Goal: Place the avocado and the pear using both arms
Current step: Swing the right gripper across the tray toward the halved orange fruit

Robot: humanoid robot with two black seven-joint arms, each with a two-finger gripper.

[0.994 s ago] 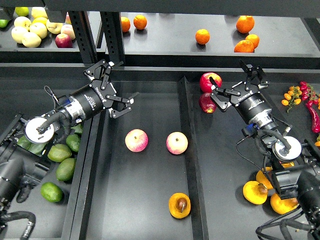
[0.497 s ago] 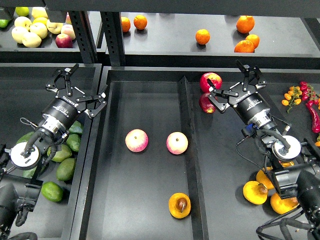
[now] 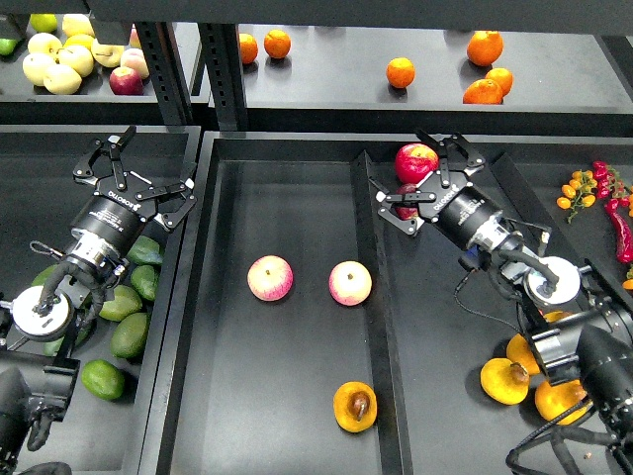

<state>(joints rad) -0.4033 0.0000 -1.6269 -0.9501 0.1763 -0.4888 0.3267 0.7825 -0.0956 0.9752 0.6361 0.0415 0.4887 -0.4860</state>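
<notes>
A bright green avocado (image 3: 102,379) lies at the front of the left tray, beside several duller olive avocados (image 3: 129,334). An orange-yellow pear (image 3: 355,407) with a dark pit spot lies at the front of the middle tray. A similar pear (image 3: 504,381) lies in the right tray under my right arm. My left gripper (image 3: 156,163) is open and empty, held over the back of the left tray, well behind the avocados. My right gripper (image 3: 417,184) is open at the back of the right tray, its fingers spread around two red apples (image 3: 416,160).
Two pink-yellow apples (image 3: 270,278) (image 3: 349,283) lie in the middle tray. A raised divider (image 3: 368,297) separates the middle and right trays. The back shelf holds oranges (image 3: 401,71) and yellow apples (image 3: 54,59). Red chillies (image 3: 618,213) lie at the far right.
My left gripper has swung left, from the middle tray's edge to over the left tray. My right gripper has moved left to the red apples. Both stay open.
</notes>
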